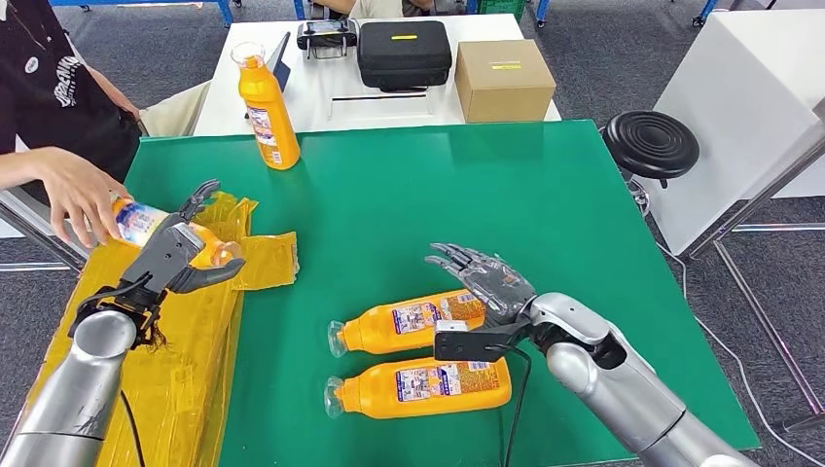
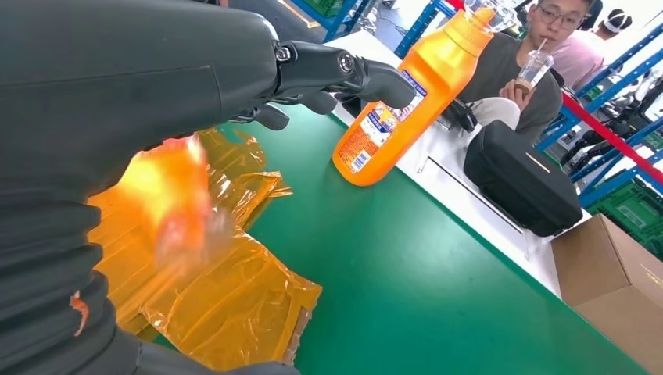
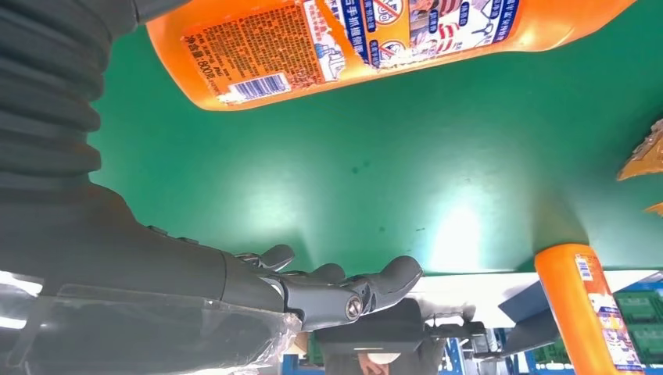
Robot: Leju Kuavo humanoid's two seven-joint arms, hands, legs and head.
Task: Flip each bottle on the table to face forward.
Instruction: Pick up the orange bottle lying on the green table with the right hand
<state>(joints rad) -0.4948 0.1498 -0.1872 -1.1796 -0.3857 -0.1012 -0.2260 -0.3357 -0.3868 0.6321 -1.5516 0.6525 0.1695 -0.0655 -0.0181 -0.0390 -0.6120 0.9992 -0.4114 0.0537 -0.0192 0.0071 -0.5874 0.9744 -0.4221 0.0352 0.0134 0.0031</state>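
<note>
My left hand [image 1: 175,258] grips an orange bottle [image 1: 156,229] lying sideways above the yellow sheet, its clear cap toward the table's middle. A person's hand [image 1: 73,195] touches that bottle's base end. The left wrist view shows the bottle [image 2: 172,195] blurred against my palm. Two more orange bottles lie on the green table [image 1: 545,195], caps to the left: one farther [image 1: 404,326], one nearer [image 1: 423,386]. My right hand [image 1: 482,277] hovers open, fingers spread, over the farther one's base end [image 3: 375,39]. Another orange bottle [image 1: 268,107] stands upright at the far left edge.
A crumpled yellow plastic sheet [image 1: 263,263] covers the table's left side. Behind stands a white table [image 1: 321,107] with a black case [image 1: 404,53] and a cardboard box [image 1: 504,80]. A black stool [image 1: 650,144] stands at the right. A person sits at the far left.
</note>
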